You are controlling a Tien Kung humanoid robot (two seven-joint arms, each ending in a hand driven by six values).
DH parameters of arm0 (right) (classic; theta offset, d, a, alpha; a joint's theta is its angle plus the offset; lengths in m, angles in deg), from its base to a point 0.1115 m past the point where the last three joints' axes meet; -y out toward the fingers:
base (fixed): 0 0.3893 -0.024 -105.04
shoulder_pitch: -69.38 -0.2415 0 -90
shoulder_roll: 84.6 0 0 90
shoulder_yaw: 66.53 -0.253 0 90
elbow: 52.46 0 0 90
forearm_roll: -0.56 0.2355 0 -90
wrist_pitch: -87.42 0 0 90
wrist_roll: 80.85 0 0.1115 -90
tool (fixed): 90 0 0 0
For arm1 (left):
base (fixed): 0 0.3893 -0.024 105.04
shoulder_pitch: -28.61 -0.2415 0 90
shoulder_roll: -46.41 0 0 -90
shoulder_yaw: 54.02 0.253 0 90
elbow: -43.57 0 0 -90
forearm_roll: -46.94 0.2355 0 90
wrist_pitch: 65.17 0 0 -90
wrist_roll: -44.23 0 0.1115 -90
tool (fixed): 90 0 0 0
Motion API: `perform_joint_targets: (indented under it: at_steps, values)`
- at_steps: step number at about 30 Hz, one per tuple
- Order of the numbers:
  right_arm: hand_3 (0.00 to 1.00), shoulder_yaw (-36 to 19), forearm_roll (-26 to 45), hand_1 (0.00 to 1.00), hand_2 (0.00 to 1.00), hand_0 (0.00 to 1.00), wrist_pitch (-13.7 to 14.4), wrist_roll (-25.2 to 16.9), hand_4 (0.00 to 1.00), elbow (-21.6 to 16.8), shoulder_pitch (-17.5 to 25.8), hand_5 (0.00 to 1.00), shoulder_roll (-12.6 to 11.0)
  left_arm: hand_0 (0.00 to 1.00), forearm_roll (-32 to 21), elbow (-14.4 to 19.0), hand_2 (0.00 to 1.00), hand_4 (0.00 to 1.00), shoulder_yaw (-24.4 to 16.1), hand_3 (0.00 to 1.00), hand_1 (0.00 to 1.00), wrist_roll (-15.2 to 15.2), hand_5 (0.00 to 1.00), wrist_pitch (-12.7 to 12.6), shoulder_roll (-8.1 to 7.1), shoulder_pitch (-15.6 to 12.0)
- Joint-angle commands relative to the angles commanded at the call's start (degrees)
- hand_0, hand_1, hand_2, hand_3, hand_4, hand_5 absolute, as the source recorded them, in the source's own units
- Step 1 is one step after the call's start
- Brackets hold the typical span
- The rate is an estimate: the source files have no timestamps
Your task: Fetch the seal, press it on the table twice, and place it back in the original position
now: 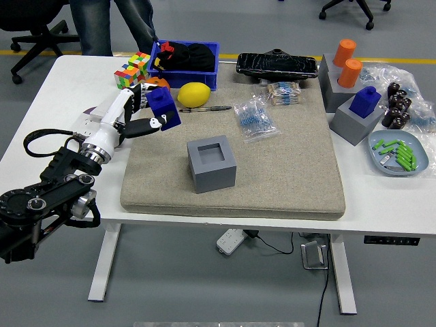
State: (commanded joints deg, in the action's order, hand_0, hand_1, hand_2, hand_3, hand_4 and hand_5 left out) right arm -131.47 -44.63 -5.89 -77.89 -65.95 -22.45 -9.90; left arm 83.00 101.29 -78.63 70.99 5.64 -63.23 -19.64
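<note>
My left hand (144,109) is shut on the blue seal (164,107) and holds it lifted above the left part of the beige mat (286,177), in front of the orange. The seal is a blue block with a square top. Its grey holder (211,164), a box with an open square socket, stands empty on the mat at centre left, to the right of and nearer than the hand. The left arm (48,201) comes in from the lower left. My right arm is out of view.
Behind the hand lie an orange (161,82), a lemon (194,93), a pen (204,109), a colour cube (131,70) and a blue bin (188,63). A second blue seal (366,99) sits in a grey holder at right. A person's legs (112,24) show at the far edge.
</note>
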Motion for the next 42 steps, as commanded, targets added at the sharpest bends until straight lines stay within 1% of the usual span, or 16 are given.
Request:
perform_joint_targets:
  at_steps: [2, 5, 7, 8, 13, 19, 24, 29, 42]
  values:
    - [0.612, 0.0, 0.1, 0.678, 0.644, 0.721, 0.0, 0.0, 0.711, 0.0, -0.1, 0.515, 0.0, 0.655, 0.4, 2.0, 0.472, 0.607, 0.7, 0.6, 0.518, -0.2, 0.002, 0.1, 0.64, 0.1]
    - [0.612, 0.2, 0.1, 0.678, 0.644, 0.721, 0.0, 0.0, 0.711, 0.0, -0.1, 0.515, 0.1, 0.655, 0.5, 3.0, 0.472, 0.607, 2.9, 0.6, 0.518, -0.7, 0.002, 0.4, 1.94, 0.5]
    - [0.612, 0.3, 0.1, 0.678, 0.644, 0.72, 0.0, 0.0, 0.711, 0.0, -0.2, 0.515, 0.0, 0.655, 0.4, 2.7, 0.472, 0.607, 4.1, 0.6, 0.518, -0.9, 0.002, 0.6, 2.46, 0.7]
    - [0.612, 0.2, 0.1, 0.678, 0.644, 0.72, 0.0, 0.0, 0.711, 0.0, -0.2, 0.515, 0.0, 0.655, 0.1, 2.3, 0.472, 0.607, 5.6, 0.6, 0.518, -1.1, 0.002, 0.7, 2.95, 1.0]
    - [0.611, 0.4, 0.2, 0.678, 0.644, 0.721, 0.0, 0.0, 0.711, 0.1, -0.1, 0.516, 0.0, 0.653, -0.8, 0.5, 0.472, 0.607, 9.4, 0.599, 0.518, -1.1, 0.002, 0.9, 4.35, 1.8]
    - [0.612, 0.6, 0.3, 0.678, 0.644, 0.721, 0.0, 0.0, 0.711, 0.0, -0.2, 0.516, -0.1, 0.653, -1.5, -1.5, 0.471, 0.608, 11.2, 0.599, 0.519, -1.0, 0.002, 0.8, 6.0, 2.4]
    - [0.612, 0.5, 0.3, 0.678, 0.644, 0.721, 0.0, 0.0, 0.711, 0.0, -0.2, 0.515, -0.1, 0.653, -1.9, -3.0, 0.472, 0.608, 11.4, 0.599, 0.518, -0.8, 0.002, 0.7, 6.75, 2.9]
    - [0.612, 0.6, 0.4, 0.678, 0.644, 0.721, 0.0, 0.0, 0.711, 0.1, -0.2, 0.515, -0.2, 0.653, -2.2, -4.2, 0.472, 0.608, 11.5, 0.599, 0.518, -0.7, 0.002, 0.6, 7.13, 3.1]
    - [0.612, 0.9, 0.4, 0.678, 0.644, 0.721, 0.0, 0.0, 0.711, 0.1, -0.1, 0.517, -0.3, 0.651, -2.5, -5.0, 0.473, 0.614, 12.5, 0.599, 0.519, -0.8, 0.002, 0.8, 6.96, 3.0]
